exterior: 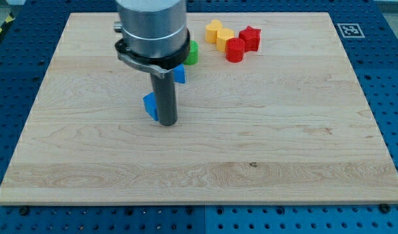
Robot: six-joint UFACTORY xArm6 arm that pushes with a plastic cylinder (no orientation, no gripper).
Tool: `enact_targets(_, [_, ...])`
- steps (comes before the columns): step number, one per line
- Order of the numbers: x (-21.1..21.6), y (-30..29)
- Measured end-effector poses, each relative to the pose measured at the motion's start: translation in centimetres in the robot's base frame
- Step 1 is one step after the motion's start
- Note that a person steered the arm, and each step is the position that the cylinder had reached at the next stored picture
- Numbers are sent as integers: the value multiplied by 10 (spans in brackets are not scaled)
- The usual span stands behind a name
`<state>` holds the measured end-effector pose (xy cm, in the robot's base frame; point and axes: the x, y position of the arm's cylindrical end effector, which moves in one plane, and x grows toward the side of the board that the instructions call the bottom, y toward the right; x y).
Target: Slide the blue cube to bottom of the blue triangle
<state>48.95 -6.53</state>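
My tip (168, 123) is a bare rod end with no fingers to open or close, so it holds nothing. It rests on the wooden board (283, 149) with its left side against, or just beside, the blue cube (150, 106); the rod covers the cube's right part, so I cannot tell whether they truly touch.

Above the tip, partly hidden behind the rod and the arm's grey collar, sits the blue triangle (180, 75) — only its right edge shows. The cube lies below it and a little to the view's left, so it looks near the wanted place already. What seems left is a small nudge toward the view's right to bring it squarely under the triangle — though with so much hidden, that is a guess.

Further out, a green block (192, 53) peeks from behind the collar. Well apart, at the view's top, cluster two yellow blocks (219, 32), a red cylinder (235, 49) and a red star (250, 38).
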Motion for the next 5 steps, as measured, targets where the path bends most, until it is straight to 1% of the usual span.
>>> enact_targets(1, [4,-12])
enact_targets(2, [4,-48])
enact_targets(3, [-14,-52])
enact_targets(5, [-18,-10])
